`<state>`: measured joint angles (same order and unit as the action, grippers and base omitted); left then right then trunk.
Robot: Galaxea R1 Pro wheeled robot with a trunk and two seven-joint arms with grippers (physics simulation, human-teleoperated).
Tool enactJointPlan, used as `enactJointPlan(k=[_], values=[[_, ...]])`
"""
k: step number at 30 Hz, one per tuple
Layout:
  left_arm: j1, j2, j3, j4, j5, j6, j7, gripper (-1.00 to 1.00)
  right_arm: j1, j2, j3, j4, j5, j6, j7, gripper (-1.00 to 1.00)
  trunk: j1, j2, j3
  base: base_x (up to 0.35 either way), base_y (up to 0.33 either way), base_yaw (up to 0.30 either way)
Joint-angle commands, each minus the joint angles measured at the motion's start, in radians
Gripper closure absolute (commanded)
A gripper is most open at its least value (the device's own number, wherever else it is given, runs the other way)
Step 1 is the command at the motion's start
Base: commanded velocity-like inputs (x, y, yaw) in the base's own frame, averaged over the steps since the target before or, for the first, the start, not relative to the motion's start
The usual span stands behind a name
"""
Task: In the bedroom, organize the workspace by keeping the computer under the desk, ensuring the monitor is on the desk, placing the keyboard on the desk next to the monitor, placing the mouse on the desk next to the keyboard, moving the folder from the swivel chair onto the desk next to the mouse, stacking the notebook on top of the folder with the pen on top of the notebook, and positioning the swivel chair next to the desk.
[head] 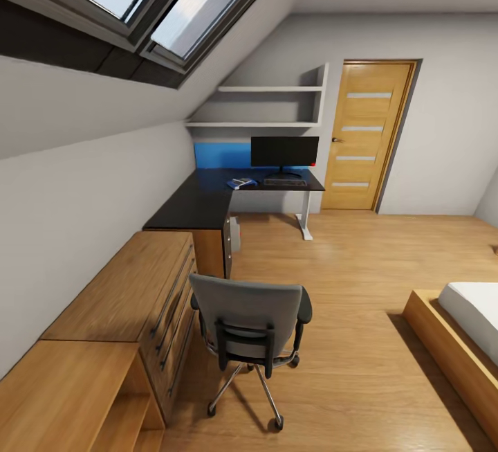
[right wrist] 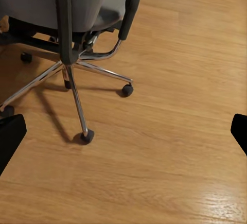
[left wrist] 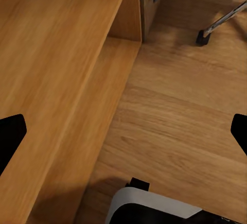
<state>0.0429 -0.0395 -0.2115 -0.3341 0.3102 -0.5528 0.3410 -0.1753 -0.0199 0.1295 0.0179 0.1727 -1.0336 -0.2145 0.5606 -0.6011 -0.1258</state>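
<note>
Head view: swivel chair far from desk; both wrist views show claws spread wide

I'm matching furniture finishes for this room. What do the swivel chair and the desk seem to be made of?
The swivel chair: grey fabric-like upholstery, matte; black armrests and back frame, probably plastic; its star base gleams like chromed metal in the right wrist view. The desk: glossy black top, perhaps lacquer or laminate, on white legs that could be painted metal.
</note>
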Motion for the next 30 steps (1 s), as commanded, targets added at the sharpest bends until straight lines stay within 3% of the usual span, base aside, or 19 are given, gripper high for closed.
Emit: enactJointPlan(k=[1, 30], values=[[0.0, 0.001, -0.009, -0.002, 0.006, -0.001, 0.007, -1.0, -0.001, 0.0, 0.006, 0.002, 0.007, -0.003, -0.01, -1.0, 0.004, -0.009, -0.005, 0.0, 0.0, 0.0], [0.0, 0.0, -0.009, -0.002, 0.006, 0.002, 0.006, -1.0, -0.001, 0.0, 0.006, 0.002, 0.007, -0.003, -0.012, -1.0, 0.115, -0.212, -0.096, 0.0, 0.0, 0.0]])
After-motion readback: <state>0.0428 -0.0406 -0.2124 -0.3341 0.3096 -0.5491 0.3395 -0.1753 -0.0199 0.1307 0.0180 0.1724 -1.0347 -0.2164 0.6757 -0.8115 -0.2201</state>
